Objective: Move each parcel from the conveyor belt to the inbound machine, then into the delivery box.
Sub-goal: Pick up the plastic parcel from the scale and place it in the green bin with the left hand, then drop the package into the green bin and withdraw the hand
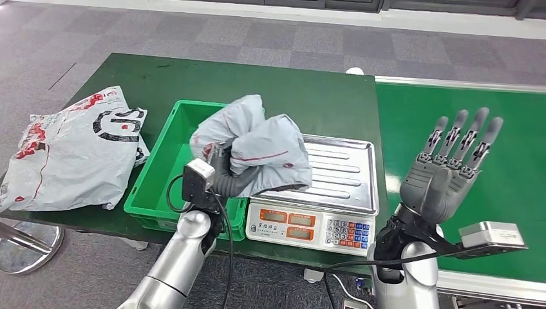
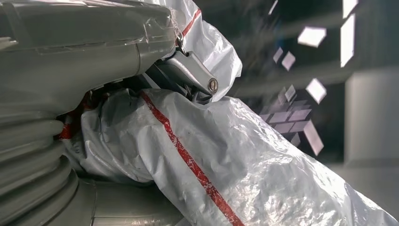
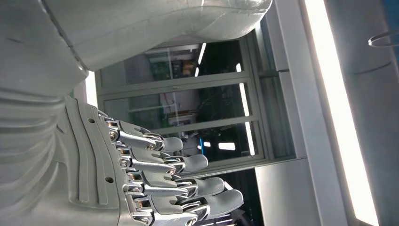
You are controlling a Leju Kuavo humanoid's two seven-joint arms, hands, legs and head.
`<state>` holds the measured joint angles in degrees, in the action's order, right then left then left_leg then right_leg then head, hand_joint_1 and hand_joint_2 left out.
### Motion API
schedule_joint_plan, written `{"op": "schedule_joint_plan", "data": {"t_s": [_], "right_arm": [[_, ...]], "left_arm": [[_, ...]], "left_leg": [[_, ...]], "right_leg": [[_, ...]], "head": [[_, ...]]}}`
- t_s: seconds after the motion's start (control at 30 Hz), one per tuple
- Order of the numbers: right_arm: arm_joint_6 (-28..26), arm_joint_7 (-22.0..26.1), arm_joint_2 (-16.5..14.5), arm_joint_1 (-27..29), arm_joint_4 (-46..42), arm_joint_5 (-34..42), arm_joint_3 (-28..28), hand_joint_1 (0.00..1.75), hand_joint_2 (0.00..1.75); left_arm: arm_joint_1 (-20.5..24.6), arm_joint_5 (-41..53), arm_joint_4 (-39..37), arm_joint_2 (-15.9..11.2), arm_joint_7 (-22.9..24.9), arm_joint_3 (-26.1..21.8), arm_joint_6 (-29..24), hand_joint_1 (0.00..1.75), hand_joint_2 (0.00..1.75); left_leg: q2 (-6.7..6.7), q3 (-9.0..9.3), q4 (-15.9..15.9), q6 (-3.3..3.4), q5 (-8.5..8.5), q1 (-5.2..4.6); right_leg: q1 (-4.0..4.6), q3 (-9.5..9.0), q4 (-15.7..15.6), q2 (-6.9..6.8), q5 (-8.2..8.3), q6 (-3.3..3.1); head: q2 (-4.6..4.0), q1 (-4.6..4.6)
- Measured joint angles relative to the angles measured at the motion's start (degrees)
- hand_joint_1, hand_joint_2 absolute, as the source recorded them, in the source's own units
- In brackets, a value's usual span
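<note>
left robot hand (image 1: 219,168) grasping grey parcel (image 1: 257,145) between scale (image 1: 338,174) and green box (image 1: 161,167) at desk's front edge; right robot hand (image 1: 444,174) released. next: lower into box, let go.

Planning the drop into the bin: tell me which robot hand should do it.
Left. The left robot hand already grips the grey parcel, raised between the scale and the green bin. The right robot hand is empty, fingers spread, raised over the green belt, farther from the bin.

Grey checkered carpet floor (image 1: 270,32), dark green desk (image 1: 309,96), glazed partition (image 3: 211,108), long ceiling light strip (image 3: 329,108) seen lit
</note>
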<state>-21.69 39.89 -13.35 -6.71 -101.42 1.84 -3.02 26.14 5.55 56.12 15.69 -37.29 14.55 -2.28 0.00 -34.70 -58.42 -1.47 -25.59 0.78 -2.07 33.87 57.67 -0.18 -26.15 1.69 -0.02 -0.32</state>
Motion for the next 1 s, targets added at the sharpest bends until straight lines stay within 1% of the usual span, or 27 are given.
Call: {"op": "schedule_joint_plan", "data": {"t_s": [0.07, 0.17, 0.23, 0.27, 0.3, 0.37, 0.4, 0.43, 0.5, 0.57, 0.73, 0.87, 1.0], "right_arm": [[0.3, 0.0, 0.0, 0.4, 0.0, -0.1, 0.4, 0.0, 1.75], [0.5, 0.0, 0.0, 0.7, 0.0, -0.2, 0.6, 0.0, 1.75], [0.5, 0.0, 0.0, 0.8, 0.0, -0.4, 0.7, 0.0, 1.75], [0.4, 0.0, 0.0, 0.9, 0.0, -0.5, 0.9, 0.0, 1.75], [0.3, 0.0, 0.0, 1.2, -0.1, -0.7, 1.1, 0.0, 1.75], [0.0, 0.0, 0.0, 1.9, -0.2, -1.1, 1.4, 0.0, 1.75], [-0.1, 0.1, 0.0, 2.2, -0.3, -1.3, 1.5, 0.0, 1.75], [-0.2, 0.1, 0.0, 2.5, -0.3, -1.6, 1.5, 0.0, 1.75], [0.0, 0.1, 0.0, 3.1, -0.3, -2.2, 1.6, 0.0, 1.75], [1.2, -0.1, 0.1, 3.7, -0.3, -2.5, 1.7, 0.0, 1.75], [3.7, -0.8, 0.4, 3.8, 0.1, -2.5, 2.7, 0.0, 1.75], [4.8, -2.4, 0.5, 3.7, 0.4, -3.1, 3.8, 0.0, 1.75], [5.9, -3.1, 0.6, 3.8, 0.7, -4.6, 4.9, 0.0, 1.75]], "left_arm": [[-1.1, 0.5, 3.9, -0.8, -0.2, 0.0, -2.7, 1.75, 1.75], [-1.8, 2.9, 7.3, -1.9, 0.6, 0.0, -6.7, 1.75, 1.75], [-2.0, 6.5, 8.4, -2.6, 2.2, 0.0, -11.3, 1.75, 1.75], [-1.9, 10.0, 8.5, -3.1, 4.2, 0.0, -14.6, 1.75, 1.75], [-1.6, 15.5, 8.3, -3.6, 7.5, 0.0, -18.7, 1.75, 1.75], [-0.4, 30.8, 6.3, -5.1, 17.2, 0.0, -26.5, 1.75, 1.75], [0.5, 38.2, 4.6, -5.7, 22.3, 0.0, -28.4, 1.75, 1.75], [1.6, 44.1, 2.3, -6.4, 27.0, 0.0, -28.9, 1.75, 1.75], [4.0, 51.2, -2.8, -7.5, 33.7, -0.1, -27.3, 1.75, 1.75], [6.3, 54.7, -7.8, -8.6, 37.2, -0.5, -24.5, 1.75, 1.75], [10.0, 57.1, -15.6, -10.1, 40.5, -1.4, -19.8, 1.75, 1.75], [12.0, 59.7, -19.5, -10.6, 44.3, -1.8, -14.2, 1.75, 1.75], [13.9, 61.1, -22.8, -10.9, 45.4, -2.6, -11.9, 1.75, 1.75]], "left_leg": [[0.0, -0.01, 0.0, 0.0, 0.0, 0.0], [0.0, 0.0, 0.0, 0.0, 0.0, 0.0], [0.0, 0.01, 0.0, 0.0, 0.0, 0.0], [0.01, 0.01, 0.0, 0.0, 0.0, 0.0], [0.01, 0.02, 0.0, 0.0, 0.01, 0.01], [0.01, 0.03, 0.0, -0.01, 0.02, 0.01], [0.01, 0.02, 0.0, -0.02, 0.03, 0.01], [0.01, 0.02, 0.0, -0.02, 0.04, 0.01], [0.03, 0.02, 0.0, -0.03, 0.06, 0.02], [0.08, 0.02, 0.0, -0.04, 0.07, 0.03], [0.09, -0.02, 0.0, -0.04, 0.06, 0.03], [0.07, -0.04, 0.0, -0.03, 0.05, 0.02], [0.07, -0.03, 0.0, -0.03, 0.05, 0.02]], "right_leg": [[0.0, 0.01, 0.0, 0.0, -0.01, 0.0], [0.0, 0.01, 0.0, -0.01, -0.02, 0.0], [0.0, 0.01, 0.0, 0.0, -0.02, 0.0], [0.0, 0.02, 0.0, 0.0, -0.02, 0.0], [0.0, 0.02, 0.0, 0.0, -0.02, 0.0], [0.0, 0.03, 0.0, 0.0, -0.01, -0.01], [0.0, 0.03, 0.0, 0.0, -0.01, -0.01], [0.0, 0.04, 0.0, 0.0, 0.0, -0.01], [0.01, 0.04, 0.0, 0.02, 0.01, -0.03], [0.02, 0.07, 0.0, 0.08, 0.04, -0.06], [0.02, 0.09, 0.0, 0.08, 0.05, -0.07], [0.02, 0.1, 0.0, 0.08, 0.05, -0.07], [0.02, 0.09, 0.0, 0.08, 0.05, -0.07]], "head": [[0.0, -0.01], [0.0, 0.0], [0.0, -0.01], [0.0, -0.01], [0.0, -0.01], [0.01, -0.01], [0.01, -0.01], [0.01, -0.01], [0.0, -0.01], [-0.01, -0.01], [0.0, -0.01], [0.0, -0.01], [0.0, -0.01]]}}
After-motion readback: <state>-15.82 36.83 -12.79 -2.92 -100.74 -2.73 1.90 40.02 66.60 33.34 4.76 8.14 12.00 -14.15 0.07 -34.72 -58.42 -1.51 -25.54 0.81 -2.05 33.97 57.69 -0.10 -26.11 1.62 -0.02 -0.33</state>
